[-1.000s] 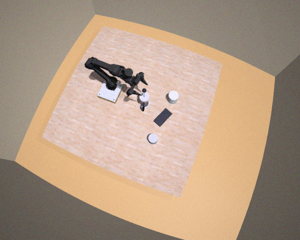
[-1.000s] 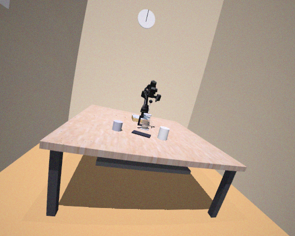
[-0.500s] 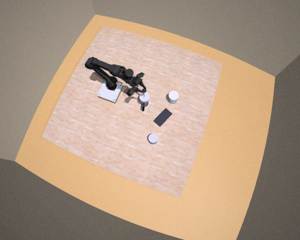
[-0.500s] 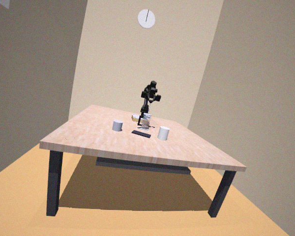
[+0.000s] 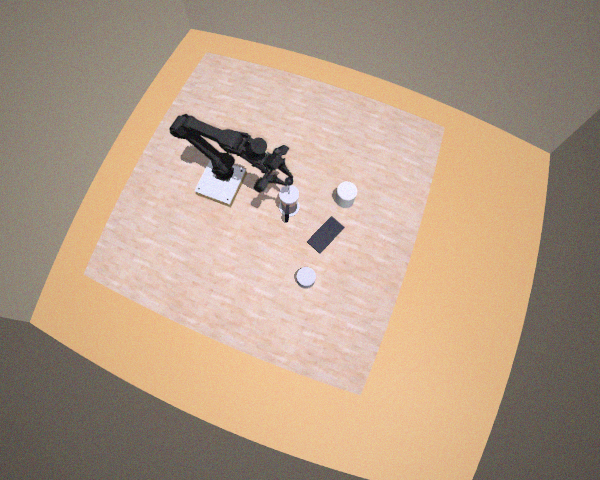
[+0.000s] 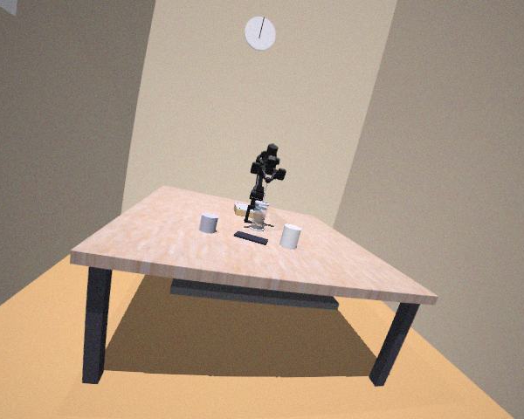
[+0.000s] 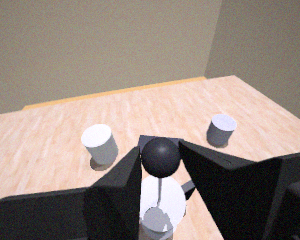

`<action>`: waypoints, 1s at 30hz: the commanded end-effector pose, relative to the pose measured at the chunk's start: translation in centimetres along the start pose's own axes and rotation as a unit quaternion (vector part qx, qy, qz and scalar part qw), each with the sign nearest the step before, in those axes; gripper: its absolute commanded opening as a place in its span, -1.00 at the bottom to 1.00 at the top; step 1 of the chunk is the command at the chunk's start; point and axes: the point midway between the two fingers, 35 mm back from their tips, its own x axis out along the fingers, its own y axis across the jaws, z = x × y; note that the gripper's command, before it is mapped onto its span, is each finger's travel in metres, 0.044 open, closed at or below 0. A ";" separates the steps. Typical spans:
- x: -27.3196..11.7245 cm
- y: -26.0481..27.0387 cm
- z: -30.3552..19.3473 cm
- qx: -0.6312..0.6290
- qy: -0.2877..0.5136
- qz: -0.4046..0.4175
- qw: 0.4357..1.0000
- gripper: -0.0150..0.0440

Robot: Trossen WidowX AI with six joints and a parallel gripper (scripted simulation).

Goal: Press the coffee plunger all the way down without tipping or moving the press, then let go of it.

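Plunger's round black knob (image 7: pixel 160 157) pinched between black gripper (image 7: pixel 160 162) fingers, directly above white-lidded glass coffee press (image 7: pixel 160 207). Best pushed straight down along thin rod, steadily, avoiding sideways load; two white cylinders beyond.

Overhead, room-side, and close wrist views

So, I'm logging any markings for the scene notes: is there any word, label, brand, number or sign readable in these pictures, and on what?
None can be read.
Wall clock: plain white face with one dark hand, no numerals.
Two cups: plain, no print.
Dark flat slab: blank.
Coffee press, its black plunger knob held in the gripper: no label visible.
White base plate: no marking visible.
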 end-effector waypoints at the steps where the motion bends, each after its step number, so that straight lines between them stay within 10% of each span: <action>1: 0.6 0.0 -1.0 -0.002 0.009 0.000 1.000 -0.05; 30: 3.6 0.0 -4.9 -0.002 0.009 0.000 1.000 -0.05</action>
